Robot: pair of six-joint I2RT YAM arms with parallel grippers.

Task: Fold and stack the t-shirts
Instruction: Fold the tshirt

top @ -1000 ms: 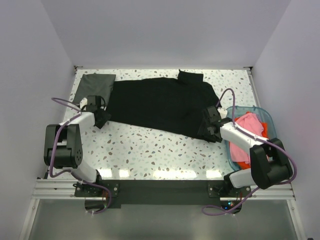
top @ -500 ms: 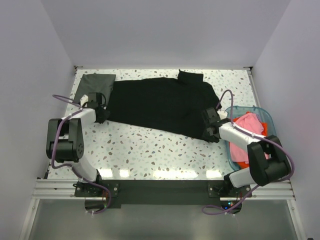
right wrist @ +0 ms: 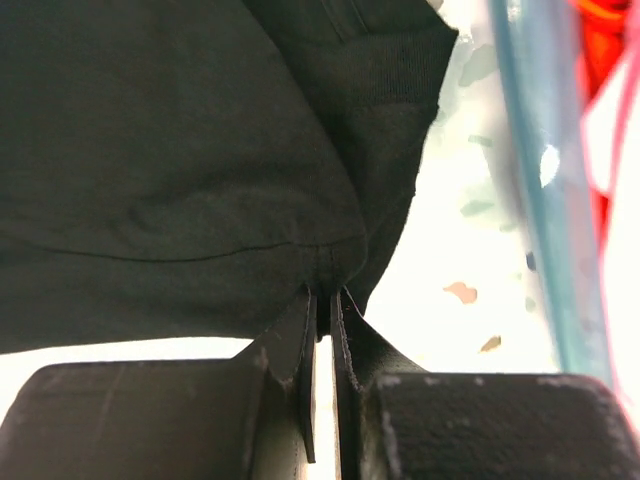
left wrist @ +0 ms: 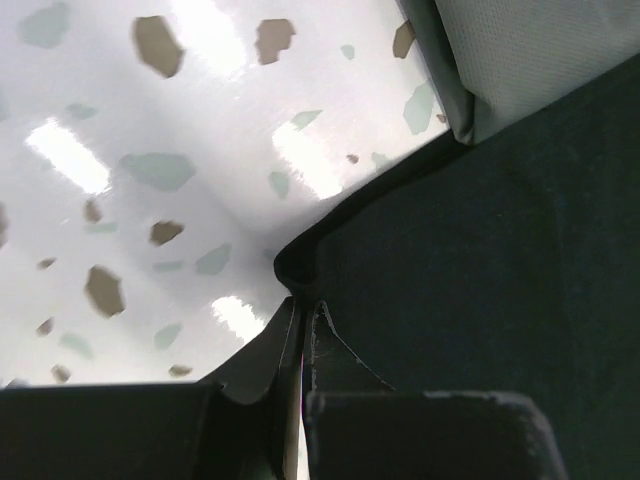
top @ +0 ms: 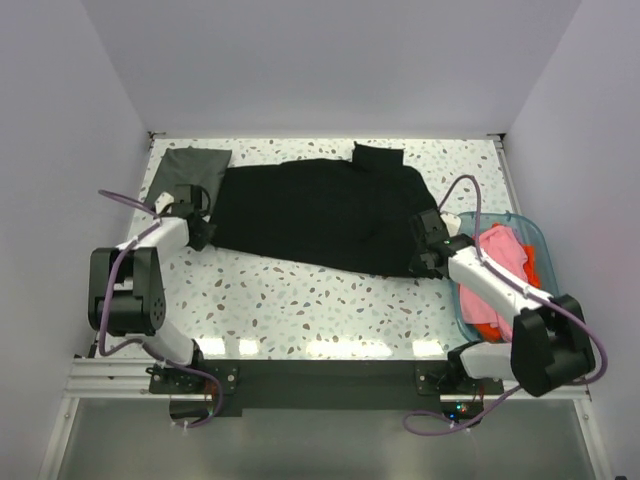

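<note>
With the black t-shirt [top: 320,210] spread flat across the bench [top: 330,300] and its near corners pinched tight in the left fingers [left wrist: 262,365] and right fingers [right wrist: 287,345], both corners should be raised together and kept taut.

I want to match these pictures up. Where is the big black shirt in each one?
Top external: the black shirt lies spread across the middle.
Left wrist: it fills the right side, a corner pinched at the bottom.
Right wrist: it fills the upper left, pinched at the bottom.
Shared landmark: the speckled table.
</note>
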